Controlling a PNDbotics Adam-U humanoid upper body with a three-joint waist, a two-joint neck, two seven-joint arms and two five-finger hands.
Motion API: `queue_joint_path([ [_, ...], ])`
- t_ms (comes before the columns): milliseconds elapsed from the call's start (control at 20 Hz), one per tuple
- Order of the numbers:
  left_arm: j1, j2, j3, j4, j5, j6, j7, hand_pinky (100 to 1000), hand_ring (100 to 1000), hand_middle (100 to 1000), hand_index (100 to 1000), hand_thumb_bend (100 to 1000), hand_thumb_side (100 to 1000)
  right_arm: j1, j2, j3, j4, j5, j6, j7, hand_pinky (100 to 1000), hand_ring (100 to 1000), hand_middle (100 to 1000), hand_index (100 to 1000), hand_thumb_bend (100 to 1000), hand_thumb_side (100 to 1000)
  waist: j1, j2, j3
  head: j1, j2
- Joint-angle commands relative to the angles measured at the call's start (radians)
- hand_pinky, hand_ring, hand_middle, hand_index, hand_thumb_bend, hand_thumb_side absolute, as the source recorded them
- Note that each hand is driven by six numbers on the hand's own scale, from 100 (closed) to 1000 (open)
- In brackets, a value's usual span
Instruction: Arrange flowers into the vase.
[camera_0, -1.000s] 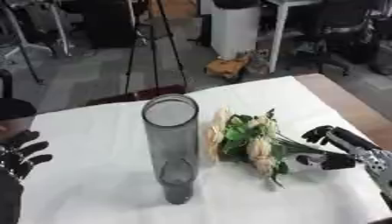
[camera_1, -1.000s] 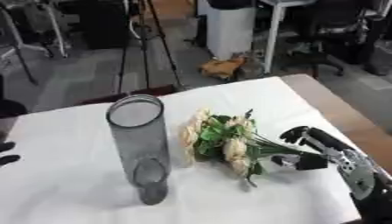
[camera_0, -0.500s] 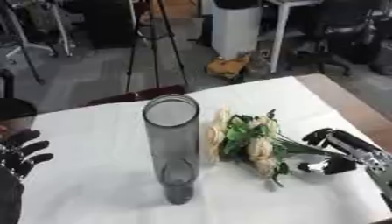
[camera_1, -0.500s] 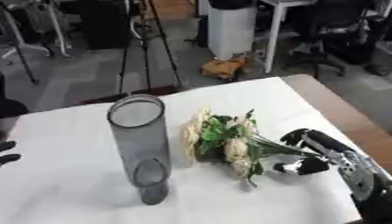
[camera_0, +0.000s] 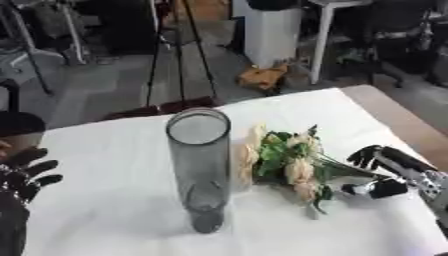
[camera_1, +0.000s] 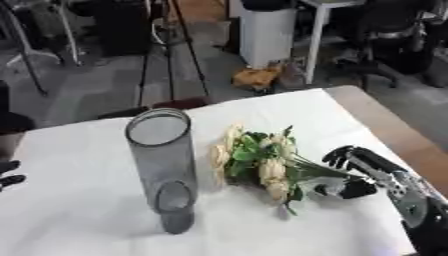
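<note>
A tall smoky grey glass vase (camera_0: 199, 170) stands upright on the white tablecloth (camera_0: 114, 200) near the middle. Just to its right lies a bunch of cream flowers (camera_0: 284, 160) with green leaves, its stems pointing right. My right hand (camera_0: 385, 172) reaches in from the right, fingers and thumb spread on either side of the stems, with nothing closed in them. My left hand (camera_0: 22, 175) rests at the left edge, fingers straight and pointing right, well away from the vase.
The table's bare wooden edge (camera_0: 411, 122) shows at the far right. Beyond the table stand a tripod (camera_0: 179, 50), a white bin (camera_0: 276, 30) and office chairs on the floor.
My right hand has stayed by the flower stems. Vase, flowers and left hand stay where they were.
</note>
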Motion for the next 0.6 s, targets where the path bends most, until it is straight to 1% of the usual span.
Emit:
queue_joint_path([
  [50,-0.010,0.016,0.004,-0.016,0.004,-0.002,-0.002,687,736,746,801,1000,794,-0.022,-0.017,-0.008,-0.002,0.012,0.005,-0.016,540,604,608,769,586,495,0.013,-0.011,0.002,0.003,-0.009],
  [200,-0.010,0.015,0.004,-0.016,0.004,-0.002,-0.002,687,736,746,801,1000,794,-0.023,-0.014,-0.009,0.001,0.017,0.010,-0.027,470,553,566,743,581,489,0.013,-0.011,0.002,0.003,-0.008],
  [300,-0.010,0.015,0.004,-0.015,0.004,-0.002,-0.002,687,736,746,801,1000,794,-0.022,-0.012,-0.008,0.002,0.021,0.013,-0.034,447,530,550,735,581,487,0.013,-0.011,0.002,0.003,-0.007],
  [350,-0.010,0.015,0.004,-0.015,0.004,-0.001,-0.002,687,736,746,801,1000,794,-0.022,-0.012,-0.007,0.003,0.023,0.014,-0.035,440,525,541,728,610,464,0.013,-0.012,0.002,0.003,-0.007],
  [400,-0.010,0.015,0.004,-0.015,0.003,-0.001,-0.002,687,736,746,801,1000,794,-0.022,-0.011,-0.006,0.005,0.027,0.015,-0.035,437,524,536,722,582,486,0.014,-0.012,0.003,0.003,-0.006],
  [600,-0.010,0.015,0.004,-0.015,0.004,-0.001,-0.001,687,735,746,800,1000,795,-0.019,-0.005,-0.001,0.014,0.041,0.019,-0.023,433,524,532,717,588,484,0.014,-0.012,0.003,0.004,-0.006],
])
